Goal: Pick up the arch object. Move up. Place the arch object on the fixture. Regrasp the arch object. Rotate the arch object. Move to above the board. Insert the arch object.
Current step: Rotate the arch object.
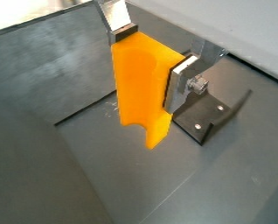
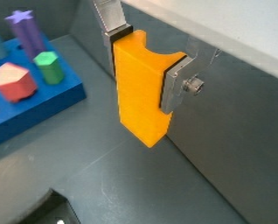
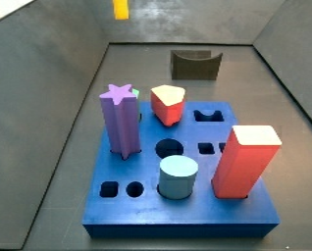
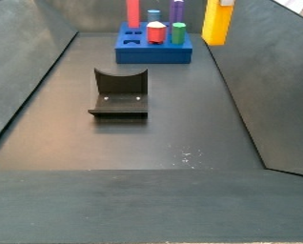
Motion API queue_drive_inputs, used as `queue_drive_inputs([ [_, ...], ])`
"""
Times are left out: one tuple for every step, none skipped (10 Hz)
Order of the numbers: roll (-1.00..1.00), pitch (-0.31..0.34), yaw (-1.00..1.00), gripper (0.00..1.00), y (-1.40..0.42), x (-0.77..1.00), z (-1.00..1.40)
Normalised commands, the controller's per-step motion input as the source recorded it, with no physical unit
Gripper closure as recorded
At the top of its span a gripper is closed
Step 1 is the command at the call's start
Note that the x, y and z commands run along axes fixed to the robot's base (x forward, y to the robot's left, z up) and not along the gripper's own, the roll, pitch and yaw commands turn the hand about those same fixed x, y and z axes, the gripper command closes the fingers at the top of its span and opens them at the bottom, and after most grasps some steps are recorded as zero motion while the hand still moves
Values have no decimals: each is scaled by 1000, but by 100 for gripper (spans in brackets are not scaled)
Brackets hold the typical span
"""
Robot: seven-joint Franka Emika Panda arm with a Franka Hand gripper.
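Note:
The arch object [image 1: 139, 83] is a yellow-orange block with a curved groove along one side. It hangs in the air between the silver fingers of my gripper [image 1: 153, 61], which is shut on its two sides. A wrist view shows the same grip [image 2: 145, 63] on the arch object [image 2: 142, 87]. The dark fixture [image 1: 211, 109] stands on the floor below and to one side of it. In both side views the arch object [image 3: 120, 8] [image 4: 218, 21] is high up at the frame's edge, away from the fixture [image 3: 194, 65] [image 4: 118, 92] and the blue board [image 3: 132, 211] [image 4: 151, 52].
The board [image 2: 37, 109] carries a purple star peg [image 3: 120, 120], a red rounded-triangle peg [image 3: 168, 104], a pale blue cylinder [image 3: 179, 176] and a tall red block [image 3: 248, 162]. Grey sloping walls enclose the dark floor.

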Motion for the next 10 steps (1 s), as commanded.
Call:
queue_drive_inputs([
  [-136, 44, -329, 100, 3, 4, 4],
  [-136, 43, -246, 100, 3, 5, 5],
  [-135, 43, -142, 100, 0, 0, -1000],
  [-135, 30, -97, 100, 1, 5, -1000],
  [-136, 0, -69, 100, 3, 18, -1000],
  [-144, -17, -52, 100, 4, 17, -1000],
  [-150, -32, -45, 100, 6, 19, -1000],
  [-156, -37, -40, 100, 7, 20, -1000],
  [-163, -36, -33, 100, 10, 26, -1000],
  [-169, -34, -28, 100, 12, 29, -1000],
])
